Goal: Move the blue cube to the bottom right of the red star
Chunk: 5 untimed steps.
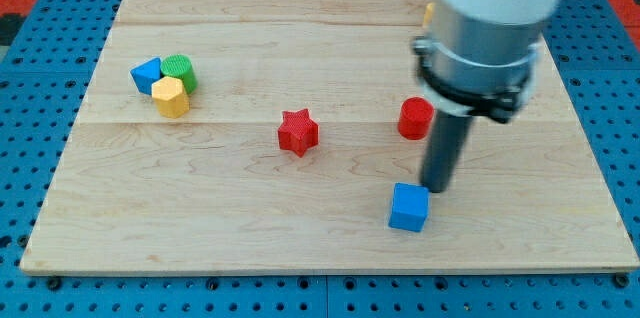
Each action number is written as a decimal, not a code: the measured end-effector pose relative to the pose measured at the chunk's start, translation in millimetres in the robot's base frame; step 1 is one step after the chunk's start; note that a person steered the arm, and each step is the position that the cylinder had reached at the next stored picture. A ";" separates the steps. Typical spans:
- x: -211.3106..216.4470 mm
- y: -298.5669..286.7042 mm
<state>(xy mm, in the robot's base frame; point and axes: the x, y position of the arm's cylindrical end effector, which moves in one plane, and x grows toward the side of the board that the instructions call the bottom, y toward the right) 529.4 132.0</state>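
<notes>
The blue cube lies on the wooden board toward the view's bottom, right of centre. The red star lies near the board's middle, up and to the left of the cube. My tip stands on the board just above and right of the blue cube, close to its top right corner; I cannot tell whether it touches. The arm's grey and white body hangs over the view's upper right.
A red cylinder lies just left of the rod. A blue block, a green block and a yellow block cluster at the view's left. A yellow-orange block peeks out behind the arm.
</notes>
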 end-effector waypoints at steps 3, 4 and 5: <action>30.0 -90.5; 49.3 -76.1; 58.3 -29.6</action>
<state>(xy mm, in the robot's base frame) 587.7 102.4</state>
